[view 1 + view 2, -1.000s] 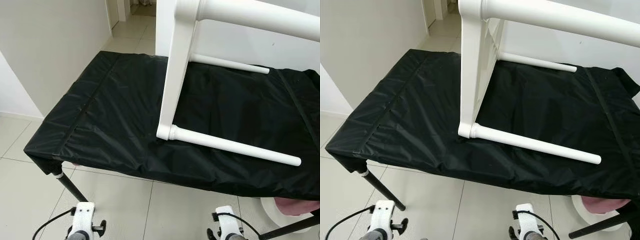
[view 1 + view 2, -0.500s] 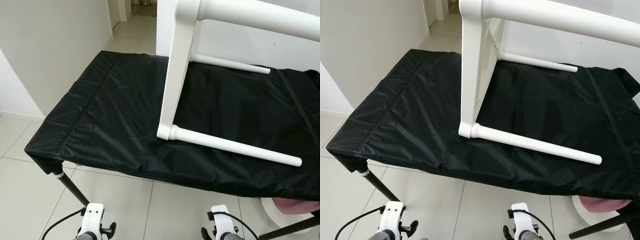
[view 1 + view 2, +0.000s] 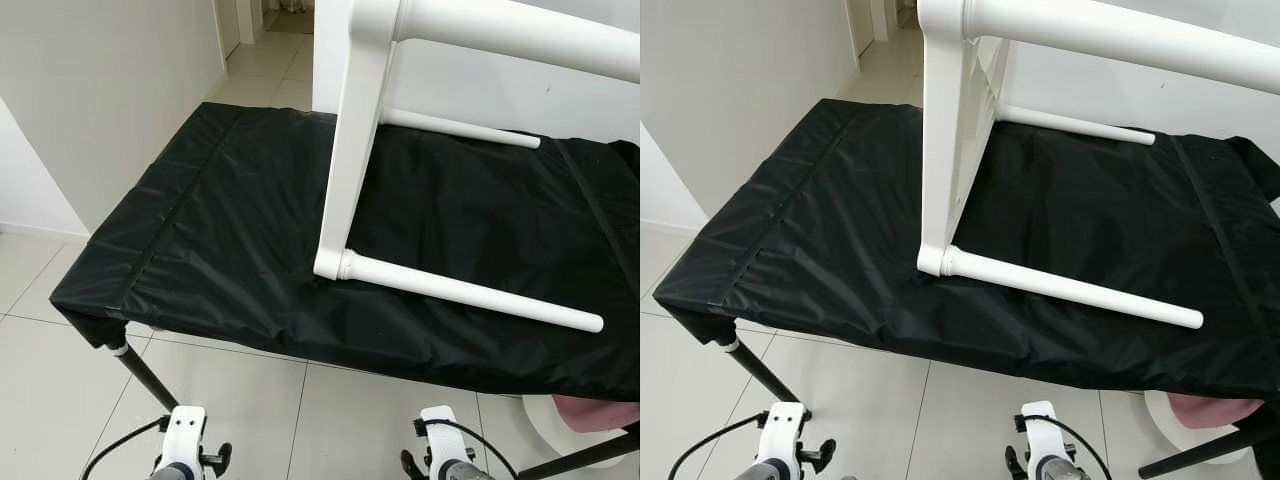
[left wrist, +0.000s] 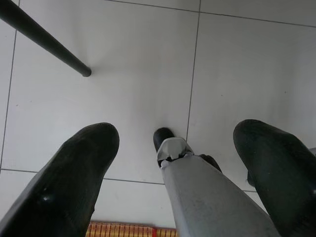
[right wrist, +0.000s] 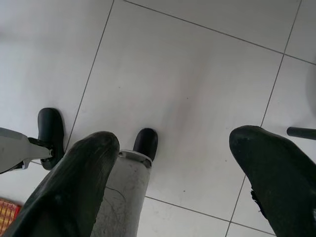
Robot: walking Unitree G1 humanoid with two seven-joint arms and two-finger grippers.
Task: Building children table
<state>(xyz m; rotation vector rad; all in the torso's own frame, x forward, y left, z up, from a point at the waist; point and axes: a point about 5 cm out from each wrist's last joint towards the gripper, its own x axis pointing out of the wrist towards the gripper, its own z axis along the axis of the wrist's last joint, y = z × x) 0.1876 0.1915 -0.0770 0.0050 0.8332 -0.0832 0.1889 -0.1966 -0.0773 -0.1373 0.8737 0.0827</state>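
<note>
You are facing the children table (image 3: 350, 150), lying tipped on the counter (image 3: 210, 230), well above and ahead of both released, dangling end effectors: left end effector (image 4: 173, 163), right end effector (image 5: 173, 163). It looks rigid, smooth, moderately heavy; consider gripping the near leg (image 3: 470, 293).

One white children's table (image 3: 360, 150), three legs visible.

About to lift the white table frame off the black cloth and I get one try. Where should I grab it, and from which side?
Probably the near leg, gripped partway along its length and approached from above. It is a slim round rod lying almost flat on the black cloth, free on top, so open fingers could straddle it. The upright panel looks too broad to span. Both grippers, left and right, hang low and open.
</note>
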